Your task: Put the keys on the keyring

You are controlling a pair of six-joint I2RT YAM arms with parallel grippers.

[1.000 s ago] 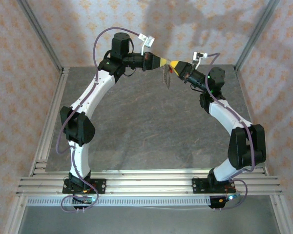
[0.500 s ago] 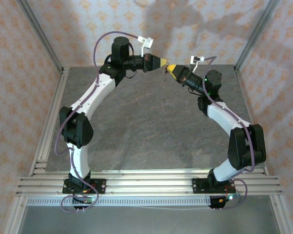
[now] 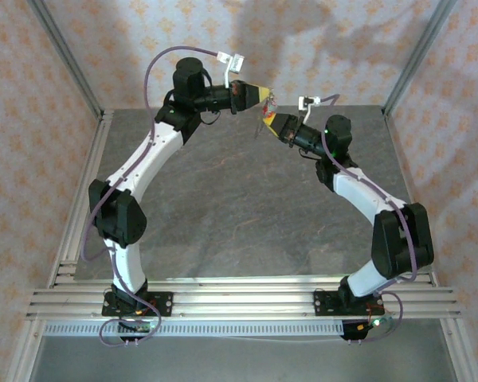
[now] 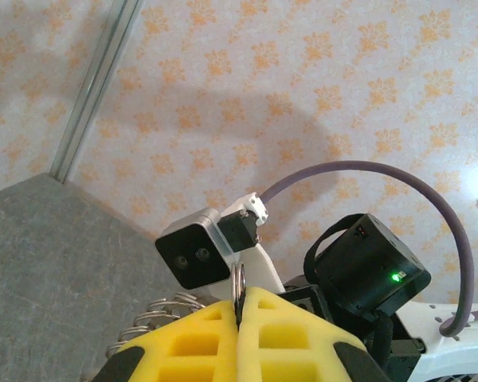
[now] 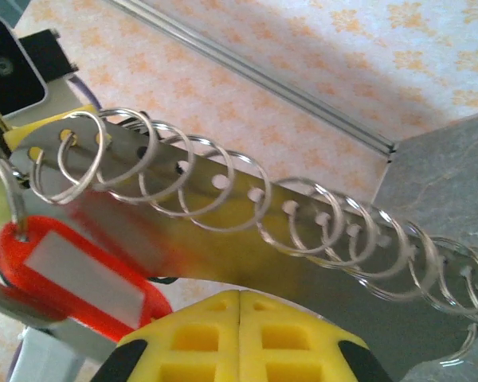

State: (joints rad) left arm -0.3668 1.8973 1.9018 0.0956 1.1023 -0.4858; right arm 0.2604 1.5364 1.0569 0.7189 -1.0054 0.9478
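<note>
Left fingers: being clamped shut on the edge of the keyring.
Right fingers: being pressed closed beside the ringed strip; grip unclear.
Key: being hung aloft over the far edge of the bench, between both arms.
Risk: keyring being twisted from the thin pinch, key being dropped.

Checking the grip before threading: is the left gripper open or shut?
Shut: the left gripper has its yellow fingers pressed together, pinching a thin silvery ring edge-on.

We are seeing the keyring standing edge-on, pinched in the left pincer, high over the far edge of the desk; the red-headed key is hanging by a silvery loop.
</note>
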